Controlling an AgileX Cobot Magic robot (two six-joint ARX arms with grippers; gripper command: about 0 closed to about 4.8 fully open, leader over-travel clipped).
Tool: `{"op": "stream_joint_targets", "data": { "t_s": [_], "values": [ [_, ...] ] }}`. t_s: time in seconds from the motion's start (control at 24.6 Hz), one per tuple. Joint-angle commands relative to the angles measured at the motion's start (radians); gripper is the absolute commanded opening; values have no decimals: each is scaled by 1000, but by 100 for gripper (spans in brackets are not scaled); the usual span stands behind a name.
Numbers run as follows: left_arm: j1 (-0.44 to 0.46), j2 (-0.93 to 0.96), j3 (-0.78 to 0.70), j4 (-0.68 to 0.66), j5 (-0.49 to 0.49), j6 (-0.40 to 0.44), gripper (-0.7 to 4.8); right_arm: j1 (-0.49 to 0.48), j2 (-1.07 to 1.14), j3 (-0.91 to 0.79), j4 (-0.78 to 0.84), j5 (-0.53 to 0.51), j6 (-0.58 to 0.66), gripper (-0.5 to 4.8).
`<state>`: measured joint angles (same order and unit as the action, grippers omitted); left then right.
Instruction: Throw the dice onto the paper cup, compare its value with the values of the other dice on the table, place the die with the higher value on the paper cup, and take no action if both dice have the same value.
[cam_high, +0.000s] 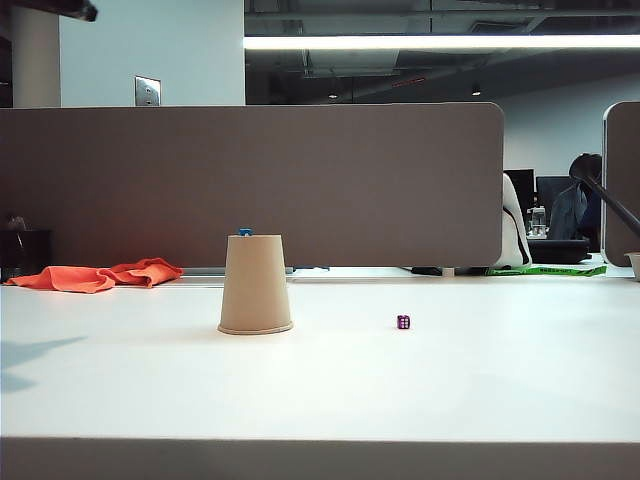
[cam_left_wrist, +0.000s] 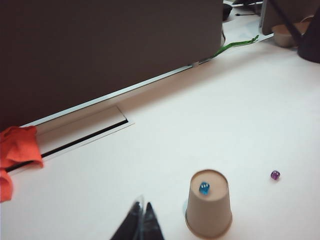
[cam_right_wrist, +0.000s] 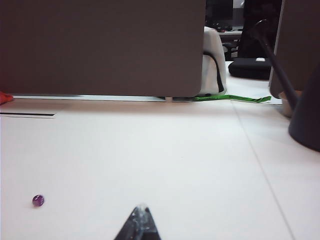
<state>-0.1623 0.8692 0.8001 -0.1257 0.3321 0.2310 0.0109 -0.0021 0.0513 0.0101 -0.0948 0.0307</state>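
Blue die (cam_left_wrist: 204, 188) sits atop inverted paper cup (cam_left_wrist: 209, 204); purple die (cam_left_wrist: 275, 175) beside cup; left gripper (cam_left_wrist: 140, 220) and right gripper (cam_right_wrist: 139, 220) closed, empty, off the cup.

Exterior view low at table edge facing partition, left wrist high above paper cup (cam_left_wrist: 208, 205), right wrist low

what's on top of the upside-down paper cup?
A tiny bright blue die sits on the upturned base of the tan paper cup, which stands rim-down on the white table. Whatever is under the cup cannot be seen. Both grippers are shut and clear of it.
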Motion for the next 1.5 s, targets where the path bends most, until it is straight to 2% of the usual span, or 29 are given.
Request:
{"op": "stream_joint_targets", "data": {
  "t_s": [0.04,0.41,0.49,0.77,0.89,1.18,1.3,1.5],
  "values": [
    [0,-68,-55,8,-46,-19,-5,0,0,0,21,-42,4,-1],
    [0,-287,-214,8,-68,-66,-5,-1,0,-45,55,-37,24,-1],
    [0,-352,-250,2,-99,-67,-5,-1,0,-45,60,-37,23,-1],
    [0,-538,-308,-101,-125,-72,-5,-6,0,-45,73,-30,24,-1],
    [0,-635,-354,-116,-188,-99,-5,-6,0,-45,73,-31,24,-1],
    [0,-867,-462,-147,-224,-159,-5,-5,0,-45,74,-31,26,-1],
    [-1,-864,-475,-165,-224,-160,-5,-5,0,-45,75,-31,26,-1],
    [0,-864,-542,-82,-223,-161,-5,-5,0,-45,93,-38,30,-1]
  ]
}}
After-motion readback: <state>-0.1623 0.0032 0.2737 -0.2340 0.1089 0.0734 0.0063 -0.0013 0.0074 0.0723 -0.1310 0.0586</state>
